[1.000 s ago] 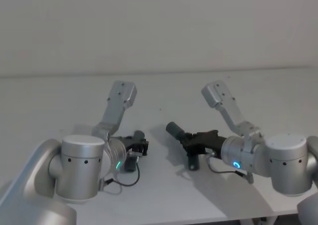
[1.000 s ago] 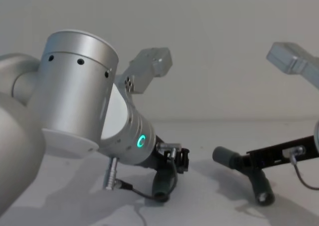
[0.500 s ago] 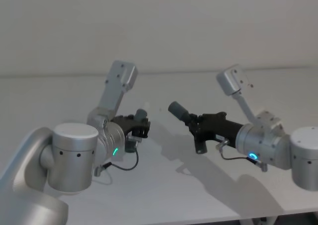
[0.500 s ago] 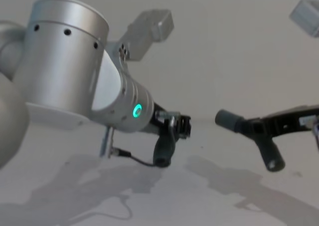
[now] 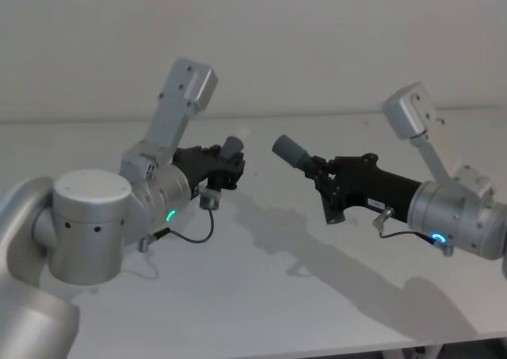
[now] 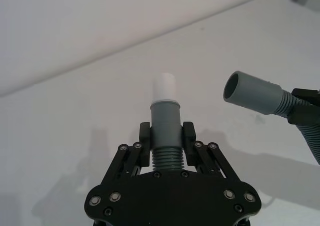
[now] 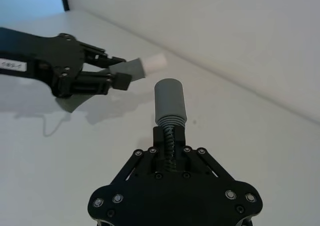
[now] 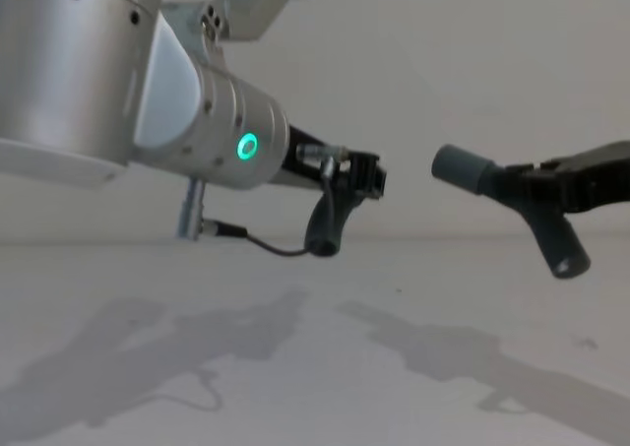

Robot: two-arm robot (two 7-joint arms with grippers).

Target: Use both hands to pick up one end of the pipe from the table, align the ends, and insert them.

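Fingers (image 6: 144,134) of the left gripper (image 6: 166,136) clenched the smooth grey collar of the plug piece (image 6: 165,117), its white tip (image 6: 164,88) sticking out past them. The right gripper (image 7: 170,143) clenched the socket piece (image 7: 172,135) by its ribbed neck. Both pieces hung above the table (image 5: 261,288). The open grey collar (image 7: 170,101) faced the tip, near but apart.

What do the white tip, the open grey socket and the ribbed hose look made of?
White tip: smooth matte plastic, likely rigid. Grey socket: matte plastic or rubber, thin-walled at its open mouth. Ribbed hose: dark corrugated plastic, its ridges suggesting flexibility.
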